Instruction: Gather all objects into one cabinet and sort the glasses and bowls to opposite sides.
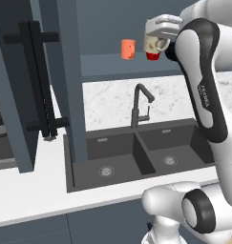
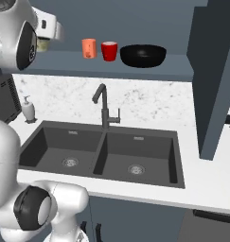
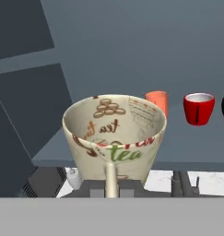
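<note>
The beige mug (image 3: 114,138) is up in the air, pinched at its handle by the fingers (image 3: 111,188), which are nearly pressed together around that thin strip. In the hand view the mug sits dead centre, mouth open toward the camera, with "tea" lettering and brown and red print on its inside wall.

Behind it, at about 1 o'clock, the orange tumbler (image 3: 157,102) peeks over the rim, and the red cup (image 3: 199,109) stands at 2 o'clock, a clear gap between the two.

From the right base view the cabinet (image 2: 135,66) shelf carries three things in a row: orange tumbler (image 2: 89,48), red cup (image 2: 109,51) just beside it, then the wide black bowl (image 2: 143,55) at the 3 o'clock end. The mug is off at the 9 o'clock end of that shelf, mostly hidden behind the arm.

In the left base view the gripper (image 1: 155,44) hangs at shelf height with the mug, the orange tumbler (image 1: 128,49) at its 9 o'clock. Whether the mug touches the shelf cannot be told.

Below, on the white surface (image 2: 206,194), the dark double sink (image 2: 104,153) and black tap (image 2: 103,108) sit under the shelf.
</note>
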### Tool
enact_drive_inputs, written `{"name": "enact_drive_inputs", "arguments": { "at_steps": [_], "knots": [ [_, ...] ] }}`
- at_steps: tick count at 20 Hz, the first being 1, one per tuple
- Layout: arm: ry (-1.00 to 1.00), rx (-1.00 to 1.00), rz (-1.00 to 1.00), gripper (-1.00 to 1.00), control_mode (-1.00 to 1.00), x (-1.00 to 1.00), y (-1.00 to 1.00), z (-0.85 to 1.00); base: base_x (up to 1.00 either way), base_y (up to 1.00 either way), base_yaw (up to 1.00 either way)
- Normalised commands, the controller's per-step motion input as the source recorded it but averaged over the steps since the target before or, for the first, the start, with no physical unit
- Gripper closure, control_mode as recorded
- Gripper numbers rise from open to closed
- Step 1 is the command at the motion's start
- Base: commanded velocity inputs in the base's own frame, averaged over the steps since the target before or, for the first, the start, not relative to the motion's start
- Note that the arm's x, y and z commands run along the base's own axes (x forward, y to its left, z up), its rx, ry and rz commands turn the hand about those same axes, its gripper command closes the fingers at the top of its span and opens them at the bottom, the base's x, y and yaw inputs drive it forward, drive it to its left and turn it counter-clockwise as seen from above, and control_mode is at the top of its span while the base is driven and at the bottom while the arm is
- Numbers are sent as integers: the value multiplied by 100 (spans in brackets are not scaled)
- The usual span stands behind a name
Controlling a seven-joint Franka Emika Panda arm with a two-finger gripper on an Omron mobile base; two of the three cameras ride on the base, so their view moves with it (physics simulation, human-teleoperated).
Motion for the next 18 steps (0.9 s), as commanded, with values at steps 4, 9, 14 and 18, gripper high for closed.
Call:
{"name": "enact_drive_inputs", "arguments": {
  "at_steps": [4, 9, 14, 18],
  "knots": [
    [0, 2, 0, 100, -100, 46, 0, -15, 0, 0, 0],
    [0, 0, 0, 100, -100, 41, 1, -24, 0, 0, 0],
    [5, -13, 0, 100, -100, 38, 7, -33, 0, 0, 0],
    [7, -10, 0, 100, -100, 39, 0, -1, 0, 0, 0]
  ]
}}
